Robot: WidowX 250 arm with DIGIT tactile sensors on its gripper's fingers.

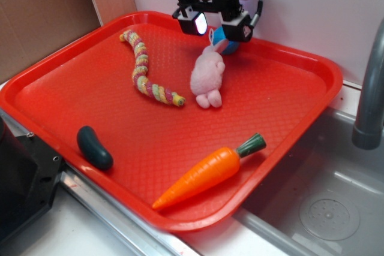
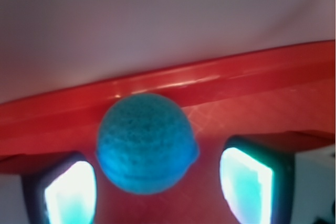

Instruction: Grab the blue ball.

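Red tray (image 2: 273, 72); round teal-blue ball (image 2: 144, 145)

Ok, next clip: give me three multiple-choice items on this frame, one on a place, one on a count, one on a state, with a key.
1. Where is the blue ball?
A. at the tray's far rim, between the jaws
B. beside the carrot
C. in the sink

2. How many toys besides the ball lie on the red tray?
A. two
B. four
C. six

3. How do the jaws of the gripper stand?
A. shut with nothing between them
B. open, one on each side of the ball
C. closed on the bunny

Key:
1 A: the wrist view shows the ball in front of the far rim, a lit pad on each side.
2 B: the candy worm, pink bunny, dark green cucumber toy and carrot.
3 B: a gap shows between the right pad and the ball; contact on the left cannot be told.
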